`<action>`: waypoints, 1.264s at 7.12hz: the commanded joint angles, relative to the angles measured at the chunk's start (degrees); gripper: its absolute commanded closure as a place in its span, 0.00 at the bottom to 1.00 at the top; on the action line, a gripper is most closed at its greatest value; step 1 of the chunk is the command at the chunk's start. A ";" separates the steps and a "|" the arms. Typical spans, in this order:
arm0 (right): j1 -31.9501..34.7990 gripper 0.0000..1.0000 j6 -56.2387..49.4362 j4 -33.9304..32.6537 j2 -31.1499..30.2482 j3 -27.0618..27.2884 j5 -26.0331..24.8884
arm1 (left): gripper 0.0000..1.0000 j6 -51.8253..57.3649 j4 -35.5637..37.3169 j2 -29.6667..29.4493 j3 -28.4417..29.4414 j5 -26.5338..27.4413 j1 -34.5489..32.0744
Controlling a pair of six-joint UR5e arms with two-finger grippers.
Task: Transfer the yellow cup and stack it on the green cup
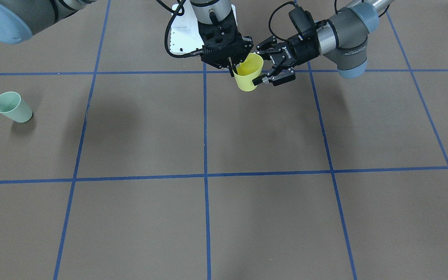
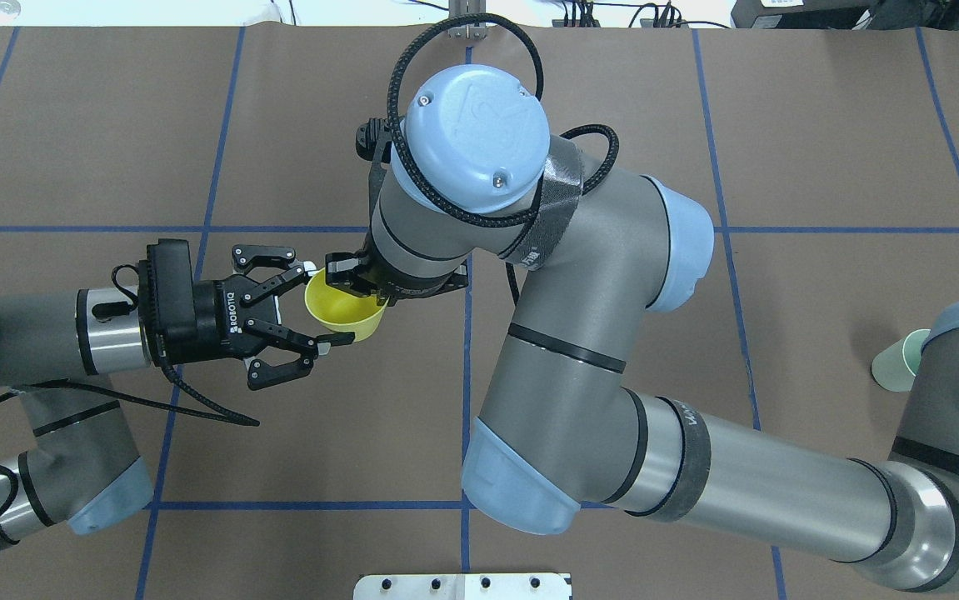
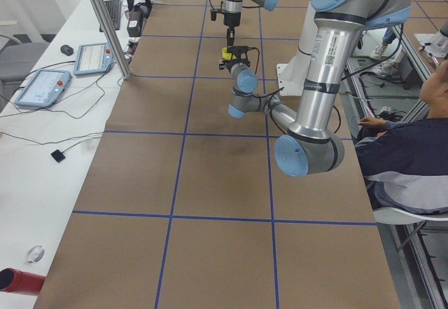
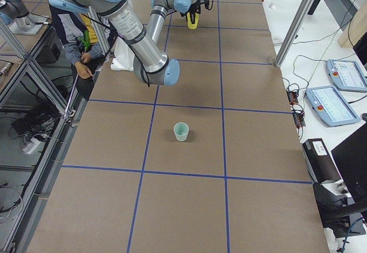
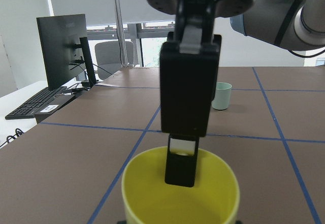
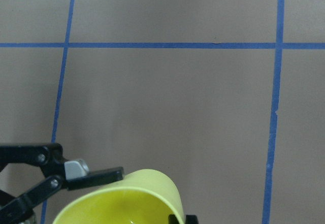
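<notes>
On left gripper point(image 2: 323, 303), ROBOTIQ lettering point(image 2: 230, 317)

Silver-grey arms point(image 2: 579, 333) with pale blue joint caps point(image 2: 475, 137), black cables point(image 2: 397, 75), and a black left end effector point(image 2: 330, 302) marked ROBOTIQ.

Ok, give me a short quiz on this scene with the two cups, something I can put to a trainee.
1. True or false: the green cup stands upright on the table, apart from both grippers.
2. One finger of the right gripper is: A) inside the yellow cup; B) inside the green cup; C) flat on the table.
3. Which gripper's fingers straddle the yellow cup from its sides?
Key: 1 true; 2 A; 3 the left gripper.
</notes>
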 commanded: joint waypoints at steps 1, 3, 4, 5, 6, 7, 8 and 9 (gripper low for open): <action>0.19 1.00 0.09 -0.21 -2.05 0.64 0.00 | 0.00 -0.06 -0.37 0.01 0.65 0.07 0.13; 1.93 1.00 0.09 -0.30 -4.78 2.83 0.00 | 0.00 0.03 -0.37 0.18 0.84 0.07 0.13; 3.86 1.00 0.09 -0.39 -6.44 4.32 0.26 | 0.00 0.03 -0.28 0.27 0.84 0.16 0.13; 6.49 1.00 0.53 -0.39 -8.03 5.29 0.52 | 0.00 -2.32 -0.11 0.10 0.84 2.16 0.13; 8.95 1.00 0.53 -0.47 -9.17 5.39 0.70 | 0.00 -2.86 0.33 0.44 0.84 5.58 0.13; 11.59 1.00 0.01 -0.48 -12.23 5.91 1.40 | 0.00 -2.87 0.68 1.40 1.88 7.61 0.04; 13.09 1.00 -0.17 -0.39 -15.39 7.14 1.84 | 0.00 -3.48 0.68 1.50 4.41 7.72 0.04; 15.46 1.00 -1.65 -0.47 -17.86 7.85 2.37 | 0.00 -8.18 0.94 2.28 6.61 7.81 -0.30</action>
